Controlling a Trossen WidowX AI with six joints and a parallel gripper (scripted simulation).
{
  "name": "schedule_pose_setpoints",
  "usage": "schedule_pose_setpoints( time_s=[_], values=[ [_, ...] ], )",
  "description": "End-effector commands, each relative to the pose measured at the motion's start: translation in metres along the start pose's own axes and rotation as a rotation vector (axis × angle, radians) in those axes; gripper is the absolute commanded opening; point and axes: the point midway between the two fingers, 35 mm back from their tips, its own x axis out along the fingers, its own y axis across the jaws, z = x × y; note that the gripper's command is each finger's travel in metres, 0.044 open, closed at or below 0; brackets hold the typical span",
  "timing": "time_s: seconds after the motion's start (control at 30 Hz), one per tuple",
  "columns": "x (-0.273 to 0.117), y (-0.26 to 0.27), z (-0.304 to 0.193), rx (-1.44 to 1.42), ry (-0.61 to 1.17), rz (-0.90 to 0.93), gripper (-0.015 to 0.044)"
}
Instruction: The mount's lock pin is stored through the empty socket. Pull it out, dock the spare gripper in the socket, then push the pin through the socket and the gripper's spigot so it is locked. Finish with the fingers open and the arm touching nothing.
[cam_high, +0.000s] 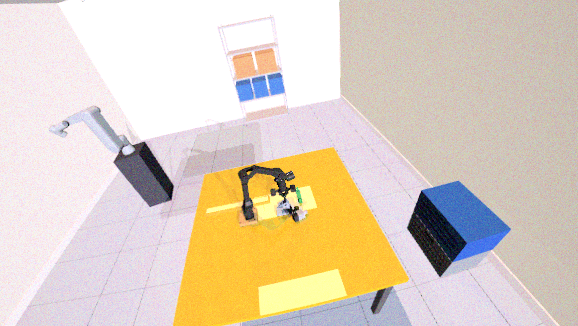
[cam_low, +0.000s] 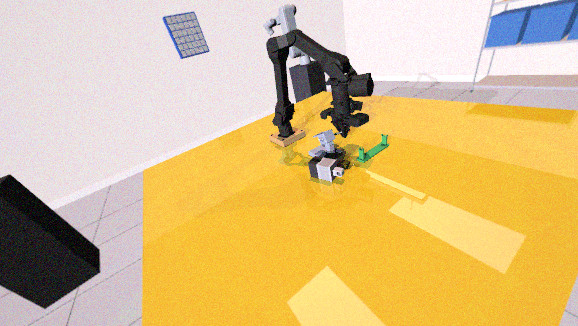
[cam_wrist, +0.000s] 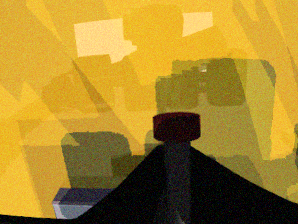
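Where shown from the top and from outside, see a black six-joint arm (cam_high: 260, 171) (cam_low: 312, 52), bolted upright on a tan base plate (cam_high: 242, 223) (cam_low: 280, 143) beside the light-grey angular mount (cam_high: 283, 207) (cam_low: 325, 141). Note the bend of the arm over toward the mount, with the wrist pointing down just above the mount's pin side.

Read the tool state as clenched: black two-finger gripper (cam_high: 285, 198) (cam_low: 344, 133) (cam_wrist: 172, 153), closed on the slim grey lock pin with a round dark-red head (cam_wrist: 177, 127). Locate the pin at the mount, with the head standing clear of the fingertips and the shank running down between the fingers in the wrist view. Cannot tell how far into the socket the shank reaches.

Just beside the mount, find a black-and-light-grey block unit with a short nozzle-like end (cam_high: 299, 215) (cam_low: 325, 168), resting low on the glossy orange-yellow table (cam_high: 225, 270) (cam_low: 225, 250) (cam_wrist: 30, 55). Cannot confirm from its shape whether to call it the spare gripper; treat as undocked, lying outside the mount. Near the mount, on the side away from the base plate, find a green bracket with two uprights (cam_high: 299, 195) (cam_low: 373, 151). Well apart from the mount, beyond the table, see a pale-grey second arm (cam_high: 102, 131) (cam_low: 287, 19) on a black pedestal (cam_high: 145, 175) (cam_low: 307, 82).
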Motion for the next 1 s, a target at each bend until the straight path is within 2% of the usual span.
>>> schedule_pose_setpoints(
  time_s=[0.0, 0.3, 0.97],
  values=[
    [-0.002, 0.0, 0.002, 0.005, -0.034, 0.001, 0.0],
    [-0.01, -0.002, 0.007, 0.02, -0.158, 0.004, 0.0],
    [-0.015, -0.004, 0.021, 0.017, -0.169, 0.008, 0.0]
  ],
)
